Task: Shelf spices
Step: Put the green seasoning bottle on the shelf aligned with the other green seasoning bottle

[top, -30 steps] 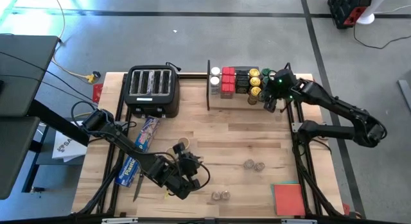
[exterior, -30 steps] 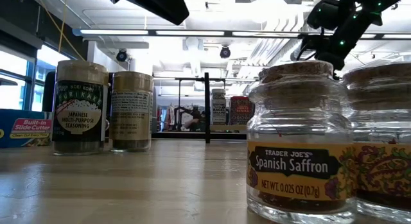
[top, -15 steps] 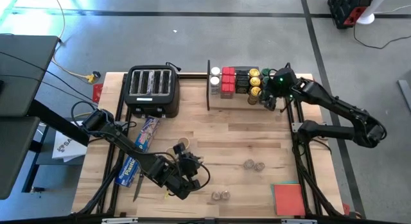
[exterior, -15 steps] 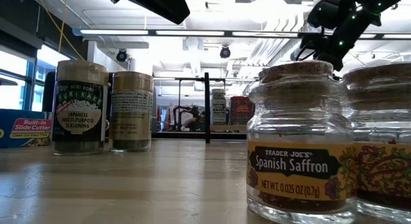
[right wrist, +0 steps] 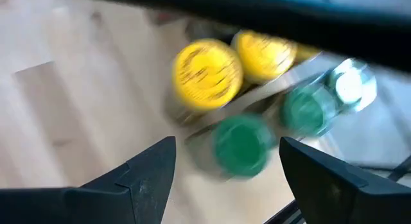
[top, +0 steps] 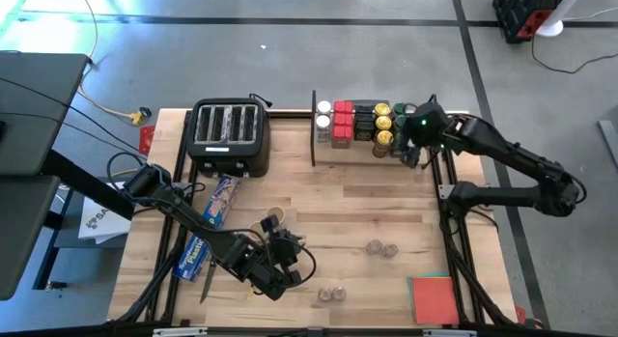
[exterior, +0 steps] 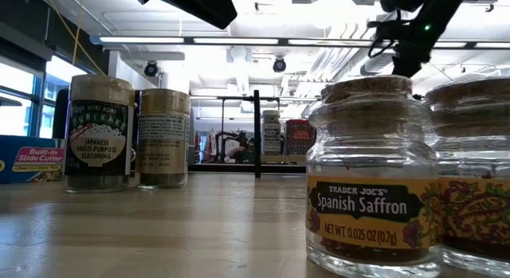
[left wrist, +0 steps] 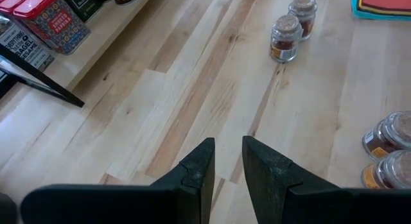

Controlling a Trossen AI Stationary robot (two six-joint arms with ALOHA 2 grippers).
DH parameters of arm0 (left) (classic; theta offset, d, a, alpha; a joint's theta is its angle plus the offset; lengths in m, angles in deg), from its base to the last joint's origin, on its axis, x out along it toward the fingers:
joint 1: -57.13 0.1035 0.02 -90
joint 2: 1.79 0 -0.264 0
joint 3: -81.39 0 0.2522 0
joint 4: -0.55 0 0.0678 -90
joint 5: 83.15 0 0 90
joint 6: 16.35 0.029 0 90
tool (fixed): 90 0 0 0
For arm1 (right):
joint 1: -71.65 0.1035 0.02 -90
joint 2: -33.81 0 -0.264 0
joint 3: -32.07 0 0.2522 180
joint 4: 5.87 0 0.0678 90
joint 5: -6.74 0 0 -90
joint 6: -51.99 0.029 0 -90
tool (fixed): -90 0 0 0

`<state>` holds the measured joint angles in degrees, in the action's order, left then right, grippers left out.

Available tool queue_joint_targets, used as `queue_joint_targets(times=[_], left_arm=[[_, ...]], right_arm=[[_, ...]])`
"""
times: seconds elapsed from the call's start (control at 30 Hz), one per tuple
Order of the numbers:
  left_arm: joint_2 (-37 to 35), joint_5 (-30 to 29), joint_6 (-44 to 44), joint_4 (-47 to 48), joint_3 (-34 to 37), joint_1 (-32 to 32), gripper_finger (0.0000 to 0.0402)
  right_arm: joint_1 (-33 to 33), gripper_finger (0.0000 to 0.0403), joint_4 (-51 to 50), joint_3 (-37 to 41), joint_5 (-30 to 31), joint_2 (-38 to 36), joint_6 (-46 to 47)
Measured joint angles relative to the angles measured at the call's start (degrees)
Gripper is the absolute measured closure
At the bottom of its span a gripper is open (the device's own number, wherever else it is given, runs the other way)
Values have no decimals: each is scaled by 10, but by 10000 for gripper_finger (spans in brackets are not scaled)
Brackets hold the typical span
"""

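1. My right gripper (top: 413, 144) hangs over the right end of the shelf (top: 348, 147) at the far edge of the table (top: 338, 216), its fingers spread wide with nothing between them
2. Straight below that claw stand two green-lidded jars (right wrist: 241, 144) on the shelf, with three yellow-lidded jars (right wrist: 207, 73) just beside them
3. Further left on the shelf sit black boxes (top: 363, 123), then red tins (top: 343, 123), then two white-lidded jars (top: 323, 115) at the left end
4. My left gripper (top: 288, 255) hovers low over the near-left part of the table, its fingers (left wrist: 196, 169) drawn close with a narrow slit between them, pinching nothing
5. Four tiny clear jars are not yet shelved: one pair of saffron jars (top: 381, 248) near the middle right of the table, another pair (top: 332, 294) close to the near edge
6. A tan-lidded jar (top: 275, 218) stands on the table just beyond my left claw
7. The black toaster (top: 229, 136) sits at the far left, the blue wrap box (top: 214, 213) lies along the left side, and the red pad (top: 436, 298) lies at the near right corner
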<state>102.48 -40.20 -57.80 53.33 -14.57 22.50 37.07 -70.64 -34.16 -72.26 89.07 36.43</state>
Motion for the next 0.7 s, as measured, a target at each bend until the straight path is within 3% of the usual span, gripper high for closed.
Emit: queue_joint_targets(times=[0.2,0.33,0.4,0.7], left_arm=[[0,0,0,0,0,0,328],[0,-1,1,0,0,0,328],[0,-2,1,0,0,0,328],[0,-6,12,-3,0,2,328]], right_arm=[[74,135,-86,22,-1,-2,148],[103,154,-84,74,-3,-2,208],[110,172,-59,107,-1,0,213],[100,294,-7,91,23,49,239]])
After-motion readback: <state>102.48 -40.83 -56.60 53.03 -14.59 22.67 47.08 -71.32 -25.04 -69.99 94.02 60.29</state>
